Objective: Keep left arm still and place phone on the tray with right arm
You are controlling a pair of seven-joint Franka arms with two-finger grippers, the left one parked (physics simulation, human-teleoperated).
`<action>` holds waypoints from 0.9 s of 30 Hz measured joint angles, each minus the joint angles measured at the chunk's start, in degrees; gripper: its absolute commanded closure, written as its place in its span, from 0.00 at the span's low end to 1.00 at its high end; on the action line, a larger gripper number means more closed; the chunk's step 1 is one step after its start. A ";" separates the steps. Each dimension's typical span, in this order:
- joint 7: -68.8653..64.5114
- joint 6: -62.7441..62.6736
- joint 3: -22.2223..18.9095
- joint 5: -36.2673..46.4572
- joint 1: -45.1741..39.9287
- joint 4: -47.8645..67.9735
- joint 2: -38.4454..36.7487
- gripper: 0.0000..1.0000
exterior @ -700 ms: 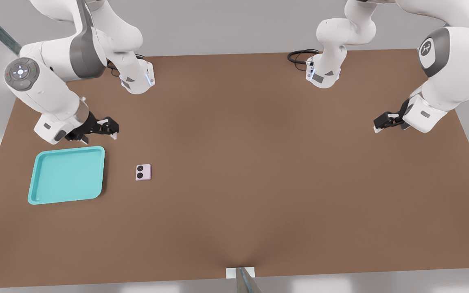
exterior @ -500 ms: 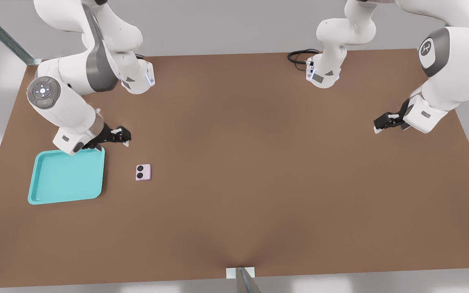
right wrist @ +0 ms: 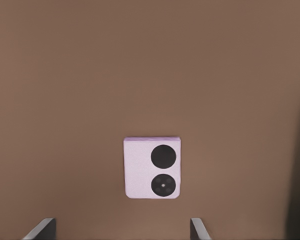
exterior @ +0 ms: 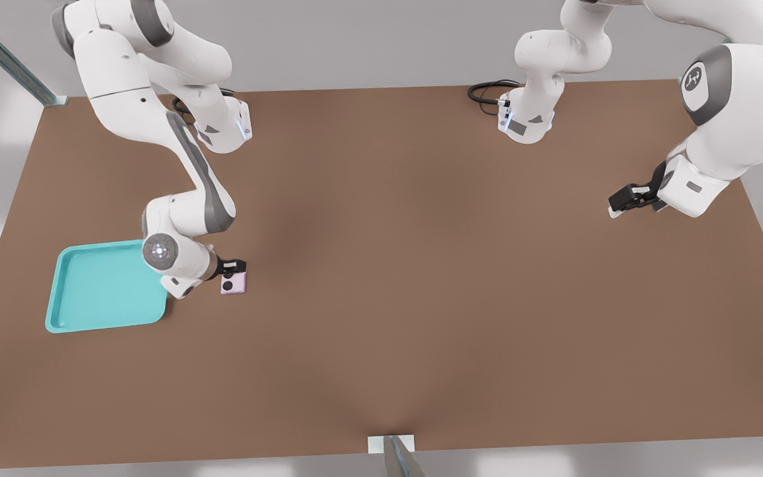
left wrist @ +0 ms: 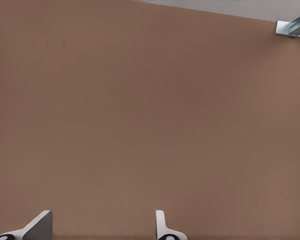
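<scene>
Right arm (exterior: pixel 156 119) is bent down low over the desk (exterior: pixel 421 298), wrist sitting over the tray's phone-side rim. Its gripper (exterior: pixel 234 267) is right at the phone (exterior: pixel 235 284), covering the phone's far edge in the front view. Can't tell from that view whether it touches the phone.

Claw state: released. In the right wrist view both fingertips (right wrist: pixel 41 229) show wide apart with bare desk between them, and the phone (right wrist: pixel 152 168) lies flat ahead of them, not between them. Nothing gripped.

Phone: pale pink-lilac, squarish, folded, lying flat on the desk with the two round black lenses facing up. In the front view only one lens shows; the gripper hides the other. It sits in the half of the desk toward the front view's left, about midway between the far and near edges, just beside the tray (exterior: pixel 90 318) on the tray's front-view-right side. Not touching the tray; a strip of bare desk between them. Not on the tray yet.

Tray: turquoise, shallow, rounded corners, raised rim, flat on the desk close to the edge at the front view's left. Nothing lying in it; the arm's wrist overhangs its far corner on the phone side.

Black cable (exterior: pixel 487 89) looped at the desk's far edge near the other arm's base.
</scene>
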 measured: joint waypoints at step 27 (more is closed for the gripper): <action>-2.62 16.13 0.90 -0.14 -2.20 -4.76 8.31 0.00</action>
